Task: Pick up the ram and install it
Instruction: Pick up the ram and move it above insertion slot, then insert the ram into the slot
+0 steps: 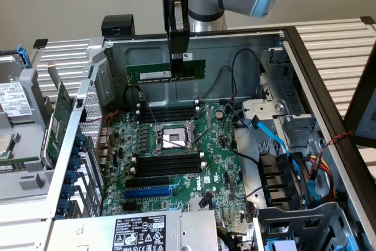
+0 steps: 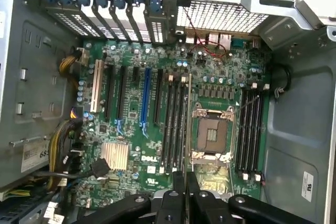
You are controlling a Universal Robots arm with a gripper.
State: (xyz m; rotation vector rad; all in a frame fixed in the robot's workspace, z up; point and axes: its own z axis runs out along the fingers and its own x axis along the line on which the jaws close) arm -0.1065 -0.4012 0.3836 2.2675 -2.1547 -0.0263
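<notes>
Pinching the ram [image 1: 147,73], the hand [image 1: 178,57] holds its length seemingly level.

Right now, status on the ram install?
Gripper shut on the ram, held level above the motherboard. Black memory slots empty, ram not seated. Nothing seen between ram and slots.

The exterior view looks down at a slant into the open case [image 1: 141,51] from a little way off. It sees the gripper [image 1: 178,57] from the side. The wrist view sits just behind the jaws and looks straight down past them. Both views see the board [image 1: 217,174] under the jaws, with its socket [image 1: 170,139] and black slots [image 1: 167,166].
</notes>
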